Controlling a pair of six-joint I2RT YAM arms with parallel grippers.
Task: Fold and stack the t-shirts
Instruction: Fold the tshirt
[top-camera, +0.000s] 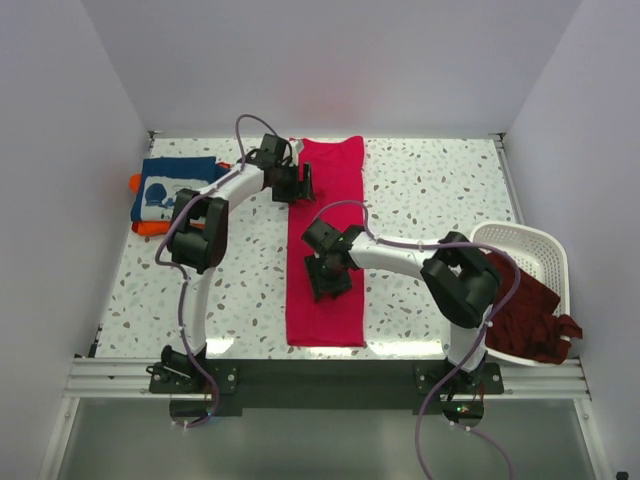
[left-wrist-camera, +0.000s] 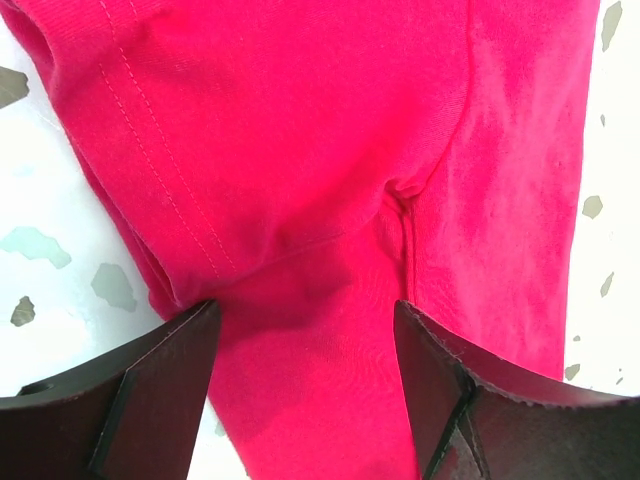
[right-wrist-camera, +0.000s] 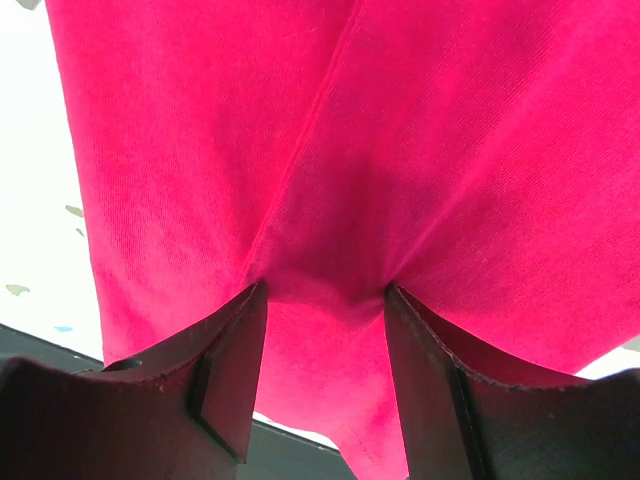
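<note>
White speckled tabletop (top-camera: 430, 200) between pale walls carries a bright crimson-pink cotton t-shirt (top-camera: 325, 320), laid down the centre of the frame as a long narrow strip, its sides apparently already folded in. The left claw (top-camera: 303, 183) sits at the strip's upper left edge; in its wrist view the jaws stand spread over the cloth, not yet closed. The right claw (top-camera: 328, 280) is lower on the strip and is only part open, its jaws still apart at the pink cloth, whose creases run into its jaws. At upper left a folded navy t-shirt with white print (top-camera: 175, 180) lies on an orange t-shirt (top-camera: 140, 226), probably the finished stack. Dark maroon t-shirts (top-camera: 525, 310) spill from a white plastic laundry basket (top-camera: 520, 235) at right, still unfolded, so I judge the job roughly half done.
</note>
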